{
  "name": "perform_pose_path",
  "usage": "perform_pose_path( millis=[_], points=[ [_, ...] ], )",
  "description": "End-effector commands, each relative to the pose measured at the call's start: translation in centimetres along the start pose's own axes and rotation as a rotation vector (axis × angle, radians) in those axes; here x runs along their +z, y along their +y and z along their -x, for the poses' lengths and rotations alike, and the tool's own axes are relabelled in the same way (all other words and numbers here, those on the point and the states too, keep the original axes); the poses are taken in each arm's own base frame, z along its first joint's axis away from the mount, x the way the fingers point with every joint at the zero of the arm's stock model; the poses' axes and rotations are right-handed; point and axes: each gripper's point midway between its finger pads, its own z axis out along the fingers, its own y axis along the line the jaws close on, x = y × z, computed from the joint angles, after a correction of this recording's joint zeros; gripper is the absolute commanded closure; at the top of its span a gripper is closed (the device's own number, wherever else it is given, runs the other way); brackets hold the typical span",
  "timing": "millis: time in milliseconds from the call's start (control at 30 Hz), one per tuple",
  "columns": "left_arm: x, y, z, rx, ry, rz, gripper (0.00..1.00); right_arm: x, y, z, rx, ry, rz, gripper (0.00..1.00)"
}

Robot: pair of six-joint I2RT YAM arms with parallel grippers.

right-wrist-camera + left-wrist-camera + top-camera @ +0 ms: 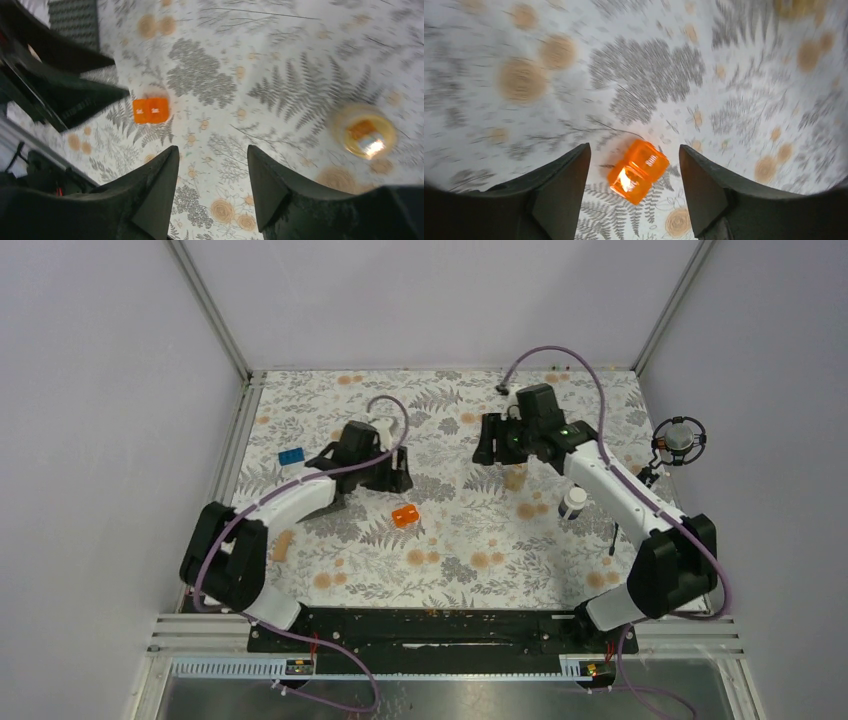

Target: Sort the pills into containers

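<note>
Left claw point(634, 147), open and empty, over orange box point(638, 171): best lowered squarely, straddling it. Right claw point(212, 148) open, empty; bottle point(365, 131) at three o'clock.

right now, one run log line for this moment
left gripper open, aimed at orange box | right gripper open, empty | tan bottle upright, untouched

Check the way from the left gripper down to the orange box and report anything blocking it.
Nothing visible blocks it. The left gripper is open above the orange box, which lies framed between its jaws with only patterned tablecloth around it.
</note>
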Motion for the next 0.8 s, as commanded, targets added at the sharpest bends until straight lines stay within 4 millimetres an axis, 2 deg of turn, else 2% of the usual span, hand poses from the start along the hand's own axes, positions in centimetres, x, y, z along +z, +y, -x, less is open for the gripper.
perform_pose_path(
  millis=[0, 100, 233, 367, 533, 667, 767],
  points=[
    [-3.7, 3.2, 5.2, -0.234, -0.268, 0.083, 0.37, 2.3, 6.9, -0.3, -0.220, 0.040, 0.195, 0.42],
    [-4.6, 5.4, 3.0, -0.294, -0.249, 0.185, 0.45, 5.2, 9.1, -0.8, -0.258, 0.070, 0.199, 0.50],
    [-5.3, 6.9, -0.4, -0.329, -0.200, 0.259, 0.51, 10.3, 10.2, -2.3, -0.287, 0.156, 0.182, 0.71],
    [-6.1, 7.9, -1.8, -0.397, -0.205, 0.284, 0.51, 14.1, 11.3, -4.3, -0.335, 0.237, 0.150, 0.80],
    [-6.7, 8.4, -2.1, -0.442, -0.217, 0.291, 0.52, 16.9, 12.3, -7.7, -0.370, 0.322, 0.132, 0.80],
    [-6.6, 8.3, -2.1, -0.446, -0.214, 0.264, 0.52, 18.6, 11.6, -10.4, -0.449, 0.365, 0.078, 0.81],
    [-6.5, 8.2, -1.8, -0.449, -0.222, 0.250, 0.52, 18.8, 10.7, -11.4, -0.485, 0.380, 0.035, 0.82]
  ],
)
